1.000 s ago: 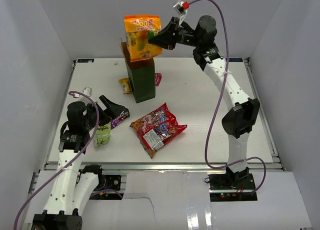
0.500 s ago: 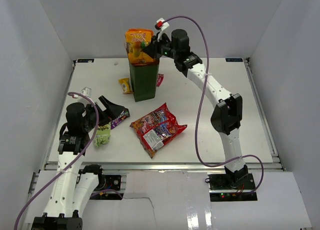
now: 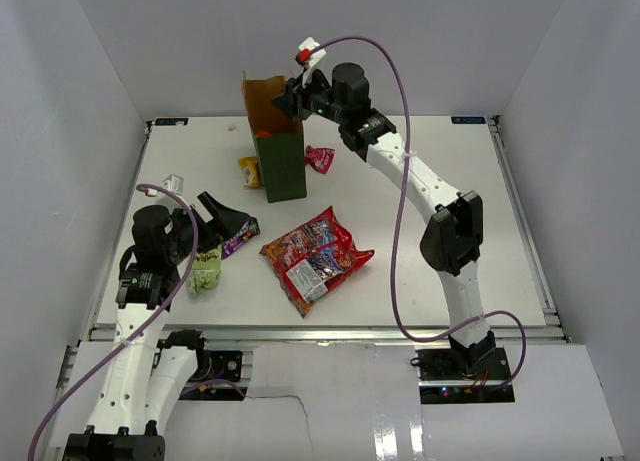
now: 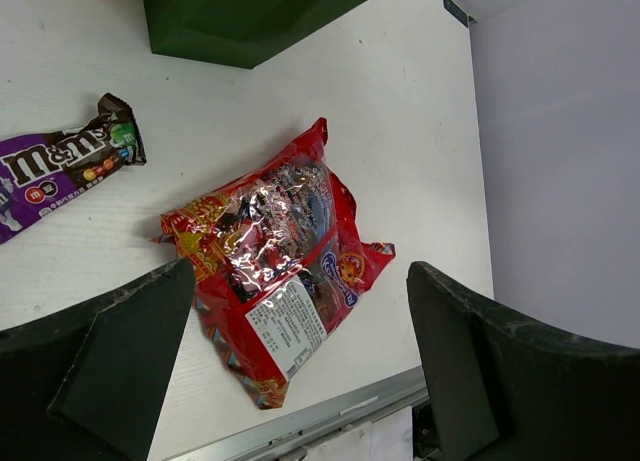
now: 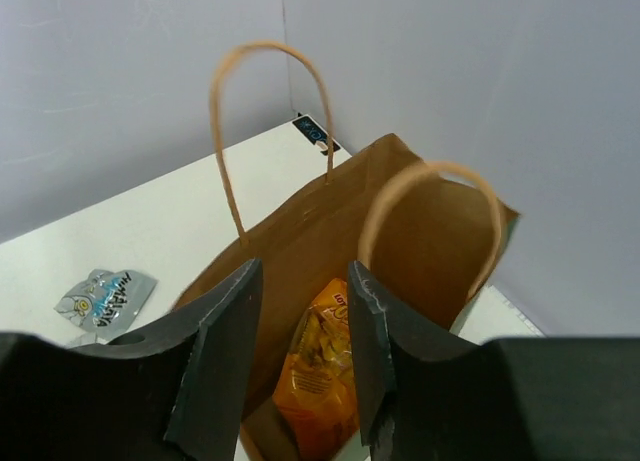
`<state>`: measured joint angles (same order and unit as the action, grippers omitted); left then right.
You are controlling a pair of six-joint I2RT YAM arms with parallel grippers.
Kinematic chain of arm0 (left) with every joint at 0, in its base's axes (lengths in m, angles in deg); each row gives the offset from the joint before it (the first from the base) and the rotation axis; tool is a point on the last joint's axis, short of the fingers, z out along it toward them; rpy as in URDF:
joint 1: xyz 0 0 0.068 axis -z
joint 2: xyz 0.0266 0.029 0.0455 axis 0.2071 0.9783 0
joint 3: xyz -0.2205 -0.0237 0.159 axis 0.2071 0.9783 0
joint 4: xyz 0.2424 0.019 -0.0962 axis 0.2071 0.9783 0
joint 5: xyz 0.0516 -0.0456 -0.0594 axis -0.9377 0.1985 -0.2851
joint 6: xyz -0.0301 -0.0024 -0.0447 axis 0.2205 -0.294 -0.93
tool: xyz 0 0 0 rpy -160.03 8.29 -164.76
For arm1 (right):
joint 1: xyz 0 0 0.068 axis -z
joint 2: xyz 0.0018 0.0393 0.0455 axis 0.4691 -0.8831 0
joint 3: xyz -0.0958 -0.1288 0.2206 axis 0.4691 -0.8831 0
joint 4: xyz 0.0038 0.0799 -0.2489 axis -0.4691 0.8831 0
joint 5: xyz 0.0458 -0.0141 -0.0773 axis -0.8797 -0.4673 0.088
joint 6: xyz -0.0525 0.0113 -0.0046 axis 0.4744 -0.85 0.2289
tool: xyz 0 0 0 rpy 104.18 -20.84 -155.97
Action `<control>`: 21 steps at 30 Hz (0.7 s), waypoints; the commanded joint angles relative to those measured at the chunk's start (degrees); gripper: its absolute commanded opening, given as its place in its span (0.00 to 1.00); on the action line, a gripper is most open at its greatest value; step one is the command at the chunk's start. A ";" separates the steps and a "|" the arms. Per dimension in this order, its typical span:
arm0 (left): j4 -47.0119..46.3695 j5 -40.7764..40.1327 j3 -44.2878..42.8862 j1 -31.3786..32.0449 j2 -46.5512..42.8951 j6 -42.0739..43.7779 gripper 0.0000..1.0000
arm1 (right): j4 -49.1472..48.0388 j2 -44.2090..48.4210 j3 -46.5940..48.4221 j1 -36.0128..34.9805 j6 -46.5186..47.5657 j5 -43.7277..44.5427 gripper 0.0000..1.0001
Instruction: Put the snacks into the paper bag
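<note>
The paper bag (image 3: 283, 166) stands upright at the back of the table, dark green outside and brown inside (image 5: 300, 221). The orange pack (image 5: 325, 381) lies inside it, free of the fingers. My right gripper (image 3: 287, 99) (image 5: 303, 279) hovers open just above the bag's mouth, between the loop handles. A red crinkly bag lies mid-table. My left gripper (image 3: 228, 219) (image 4: 300, 271) stands wide open and empty near the left edge, beside the purple bar (image 3: 240, 243) (image 4: 60, 166) and the light green packet (image 3: 206, 266).
A yellow packet (image 3: 249, 171) lies left of the bag's foot and a pink packet (image 3: 320, 159) right of it. A small silver packet (image 3: 173, 183) (image 5: 105, 299) sits near the left edge. White walls close in the table on three sides.
My right gripper brought the orange pack down over the bag and opened. The pack has dropped inside. The left arm has not moved.
</note>
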<state>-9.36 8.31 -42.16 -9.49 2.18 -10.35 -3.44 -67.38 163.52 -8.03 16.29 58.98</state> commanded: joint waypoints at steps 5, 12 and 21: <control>-0.47 -4.79 -2.17 -0.09 2.54 1.22 0.98 | -1.75 9.34 -2.00 1.46 5.58 -8.96 0.57; -5.48 -18.33 -6.56 -0.09 22.97 2.53 0.98 | 15.12 20.83 -13.75 9.18 14.11 -33.38 0.77; -21.48 -14.40 -22.79 -0.17 53.59 8.51 0.89 | 31.40 34.91 -53.22 19.57 34.31 -32.80 0.79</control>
<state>-24.00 -7.08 -57.64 -9.60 50.68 -4.71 18.61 -35.10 117.33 11.16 40.79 27.22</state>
